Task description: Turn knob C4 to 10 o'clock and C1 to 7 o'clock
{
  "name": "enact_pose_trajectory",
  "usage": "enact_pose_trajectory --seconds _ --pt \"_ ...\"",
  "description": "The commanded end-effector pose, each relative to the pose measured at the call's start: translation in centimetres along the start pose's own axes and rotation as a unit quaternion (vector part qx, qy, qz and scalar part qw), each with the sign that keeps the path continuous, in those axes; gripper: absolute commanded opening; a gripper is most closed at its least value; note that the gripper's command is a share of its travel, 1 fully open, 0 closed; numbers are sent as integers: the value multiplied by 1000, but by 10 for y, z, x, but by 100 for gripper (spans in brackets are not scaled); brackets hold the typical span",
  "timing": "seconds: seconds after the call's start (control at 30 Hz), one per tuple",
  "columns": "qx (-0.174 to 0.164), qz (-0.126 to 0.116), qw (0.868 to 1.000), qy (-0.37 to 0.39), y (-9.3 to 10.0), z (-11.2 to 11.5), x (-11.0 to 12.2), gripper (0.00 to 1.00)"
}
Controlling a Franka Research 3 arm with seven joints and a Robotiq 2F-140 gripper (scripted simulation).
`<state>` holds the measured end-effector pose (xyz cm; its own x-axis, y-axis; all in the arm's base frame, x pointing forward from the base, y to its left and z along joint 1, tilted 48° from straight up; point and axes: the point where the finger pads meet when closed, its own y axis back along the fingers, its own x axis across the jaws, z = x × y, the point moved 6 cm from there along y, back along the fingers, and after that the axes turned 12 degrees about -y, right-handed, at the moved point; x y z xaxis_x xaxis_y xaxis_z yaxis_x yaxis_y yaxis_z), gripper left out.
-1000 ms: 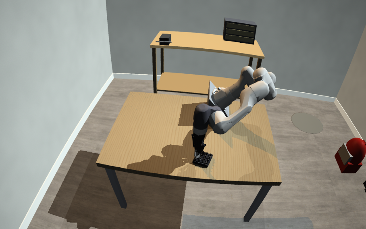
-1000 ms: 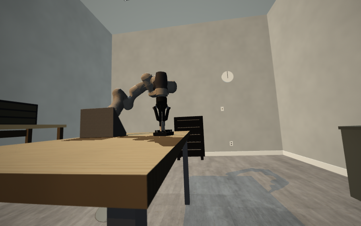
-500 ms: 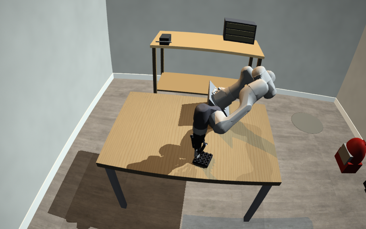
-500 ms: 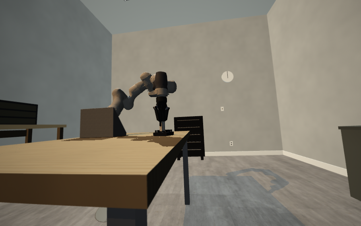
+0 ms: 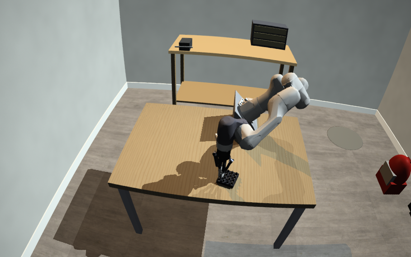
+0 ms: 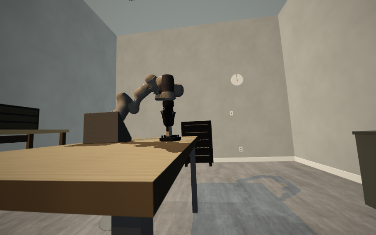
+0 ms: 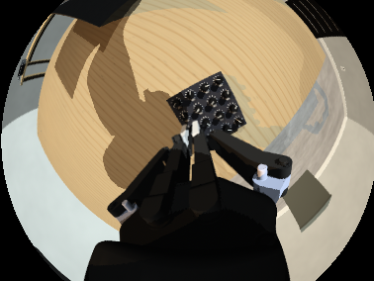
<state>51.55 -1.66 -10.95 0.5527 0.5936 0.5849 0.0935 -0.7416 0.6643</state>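
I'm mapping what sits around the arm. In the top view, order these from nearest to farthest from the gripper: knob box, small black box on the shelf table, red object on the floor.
1. Knob box, right under the gripper.
2. Small black box, far end of the shelf table.
3. Red object, on the floor at the right edge.

Grey walls (image 6: 199, 55), wood-plank floor (image 6: 263, 180), wooden table (image 5: 169, 145).

Table (image 5: 169, 145): light wood, fine parallel grain, matt (edge band darker). Knob box (image 5: 227, 178): black, matt, plastic-looking. Gripper (image 5: 222, 173): dark, dull finish. Arm (image 5: 272, 106), upper right of top view: smooth pale-grey shell, soft sheen.
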Motion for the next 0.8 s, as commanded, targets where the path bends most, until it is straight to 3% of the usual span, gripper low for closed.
enact_pose_trajectory --seconds 0.0,0.77 --pt "-2 -1 998 63 -2 -1 -1 5" --pt "-2 -1 995 103 -2 -1 -1 5"
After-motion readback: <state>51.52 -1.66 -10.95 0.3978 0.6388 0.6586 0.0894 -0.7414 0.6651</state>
